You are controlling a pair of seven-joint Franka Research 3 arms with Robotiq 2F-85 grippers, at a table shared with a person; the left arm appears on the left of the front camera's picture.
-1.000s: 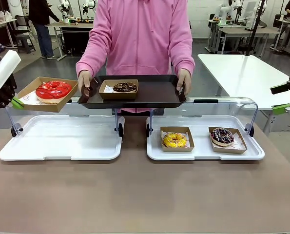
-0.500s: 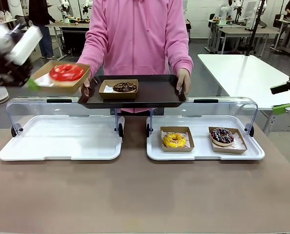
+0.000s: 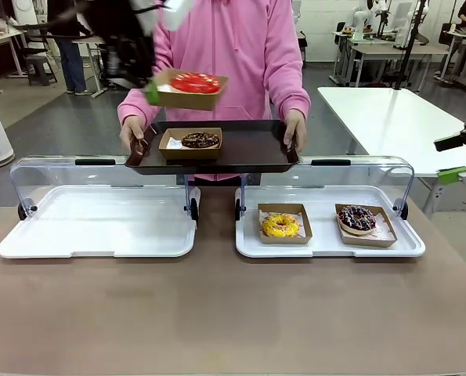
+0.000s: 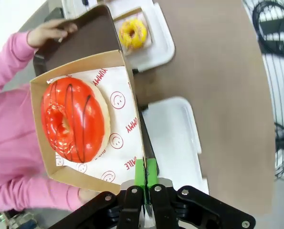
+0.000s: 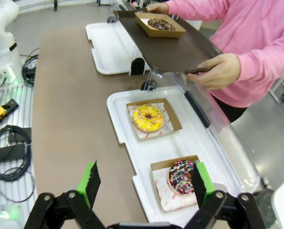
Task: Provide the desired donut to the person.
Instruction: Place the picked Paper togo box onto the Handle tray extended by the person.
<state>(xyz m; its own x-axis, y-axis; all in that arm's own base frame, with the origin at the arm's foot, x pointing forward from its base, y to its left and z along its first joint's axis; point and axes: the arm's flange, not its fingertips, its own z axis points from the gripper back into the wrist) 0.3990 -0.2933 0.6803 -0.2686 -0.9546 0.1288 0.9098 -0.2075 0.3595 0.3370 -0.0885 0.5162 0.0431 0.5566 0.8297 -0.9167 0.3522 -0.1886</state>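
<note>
Desk (image 3: 217, 313): brown, two white display trays.
Left claw (image 4: 145, 177): clamped on the red donut's box (image 3: 187, 88); risen from left of the black tray (image 3: 240, 153) to above it.
Right claw (image 5: 146, 183): wide, unmoved.
Person (image 3: 225, 55): holding tray, as before.

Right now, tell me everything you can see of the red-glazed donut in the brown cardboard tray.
The red-glazed donut is a ring with glossy red icing crossed by thin dark drizzle lines and a pale dough edge. It lies flat on white paper printed with red smiley faces, inside an open brown cardboard tray. The left gripper is shut on the tray's wall with its green pads, holding the tray in the air above the dark serving tray that the person in the pink sweatshirt holds by both ends.
</note>
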